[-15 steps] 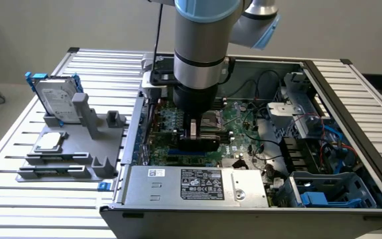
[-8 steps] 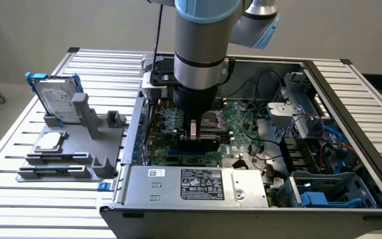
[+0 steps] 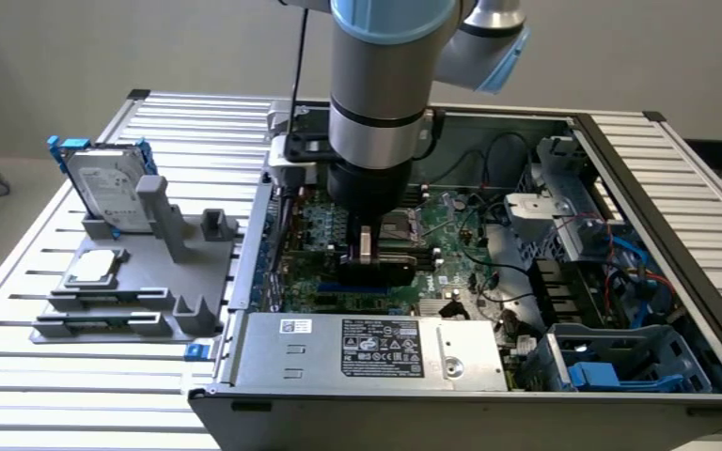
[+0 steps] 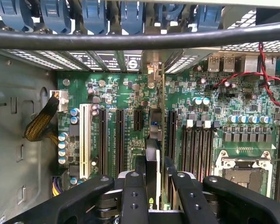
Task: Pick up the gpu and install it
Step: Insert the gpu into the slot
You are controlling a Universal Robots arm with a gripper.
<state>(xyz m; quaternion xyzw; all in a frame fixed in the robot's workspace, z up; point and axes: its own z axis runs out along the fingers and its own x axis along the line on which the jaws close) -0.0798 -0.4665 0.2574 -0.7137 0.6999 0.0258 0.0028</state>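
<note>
The gpu [image 4: 152,156] stands on edge between my fingers [image 4: 133,196], a thin card with a black cover and a green board edge. Its silver end bracket [image 4: 153,74] reaches the case's rear slot openings. My gripper [image 4: 157,183] is shut on the card from both sides. The card sits in line with the long black expansion slots [image 4: 119,135] on the motherboard [image 4: 210,93]; whether it is seated I cannot tell. In the exterior view my gripper [image 3: 380,268] is lowered inside the open computer case [image 3: 662,178], with the dark gpu [image 3: 370,242] under the wrist.
A silver power supply [image 3: 361,349] fills the case's near side. On the exterior view's left, a grey fixture [image 3: 173,235] holds a hard drive in a blue frame [image 3: 104,186]. A thick black cable [image 4: 130,39], red wires [image 4: 266,77] and the CPU socket [image 4: 245,171] lie near the card.
</note>
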